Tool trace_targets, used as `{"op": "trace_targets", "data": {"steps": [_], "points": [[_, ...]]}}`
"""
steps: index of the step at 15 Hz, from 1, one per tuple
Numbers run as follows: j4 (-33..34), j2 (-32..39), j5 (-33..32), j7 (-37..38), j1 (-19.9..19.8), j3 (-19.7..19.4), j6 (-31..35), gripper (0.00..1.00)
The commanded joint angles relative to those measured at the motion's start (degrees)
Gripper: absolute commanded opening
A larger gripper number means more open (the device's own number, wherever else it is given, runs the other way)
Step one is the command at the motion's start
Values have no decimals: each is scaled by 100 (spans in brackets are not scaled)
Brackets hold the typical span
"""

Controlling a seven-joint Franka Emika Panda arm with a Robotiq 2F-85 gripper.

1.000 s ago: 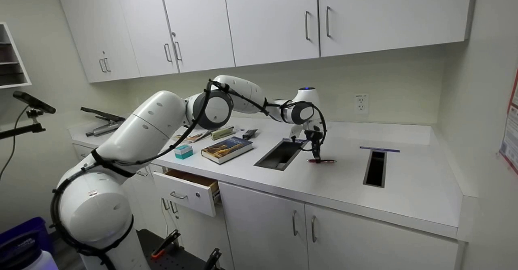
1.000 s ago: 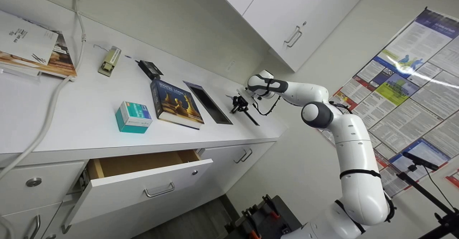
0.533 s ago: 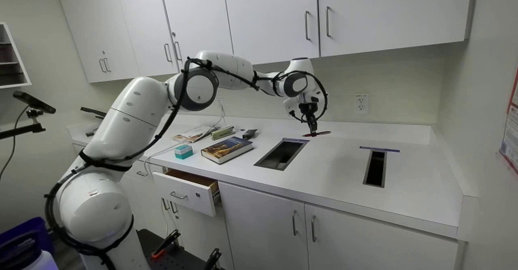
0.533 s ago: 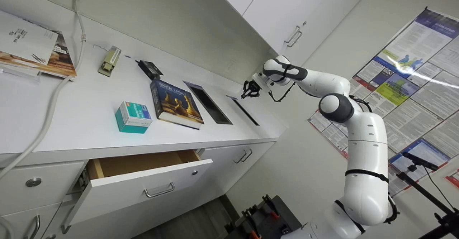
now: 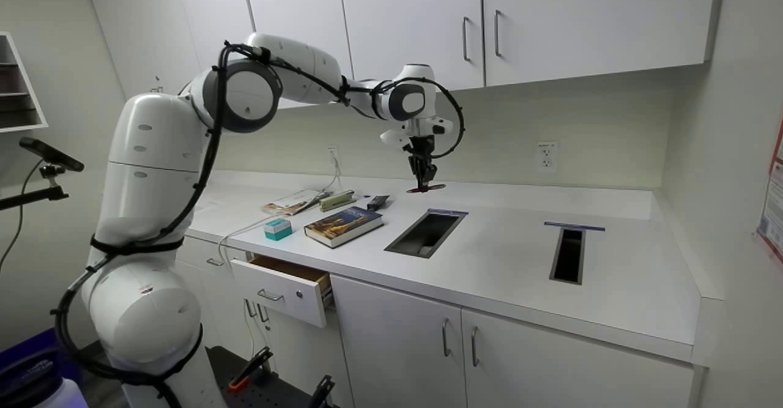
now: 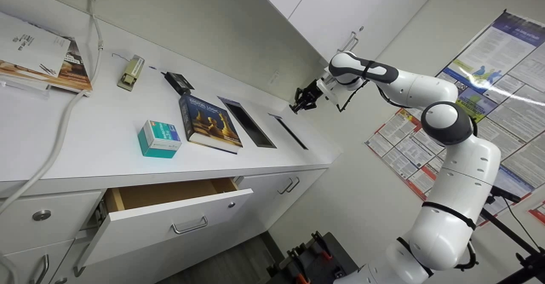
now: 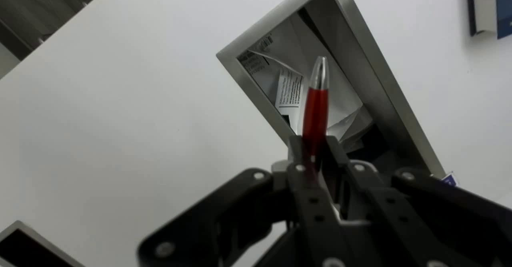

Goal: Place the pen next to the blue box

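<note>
Red pen (image 7: 315,117) now hangs in the air above the desk (image 5: 495,255): within the last second you have raised it and brought it nearer the teal-blue box (image 6: 159,140), though they stand well apart. Your hand (image 7: 313,150) points downward and pinches the pen, an end showing on each side.

Gripper (image 7: 314,153): black, with angular links
Screws (image 7: 259,175): silvery round heads on the gripper
Wrist (image 5: 422,126): white, just above the gripper
Joint rings (image 6: 449,137): dark grey, around white discs (image 6: 440,116)
Arm (image 5: 160,129): glossy white, rounded, with small grey caps (image 5: 140,148)
Cable (image 5: 211,142): black, looping out beside the gripper
Straps (image 5: 136,249): black bands, well apart from the gripper
</note>
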Motion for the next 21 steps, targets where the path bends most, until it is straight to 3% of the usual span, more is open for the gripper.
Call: {"op": "trace_targets", "data": {"steps": [1, 3, 4, 6, 15, 21], "points": [[-64, -77, 22, -110, 37, -57, -56, 15], [-159, -145, 23, -219, 2, -63, -56, 15], [-174, -146, 23, -242, -8, -64, -56, 4], [-250, -252, 92, -851, 134, 185, 66, 4], [-221, -266, 128, -2002, 1083, 1132, -141, 4], [391, 255, 121, -2734, 1720, 1792, -299, 4]]}}
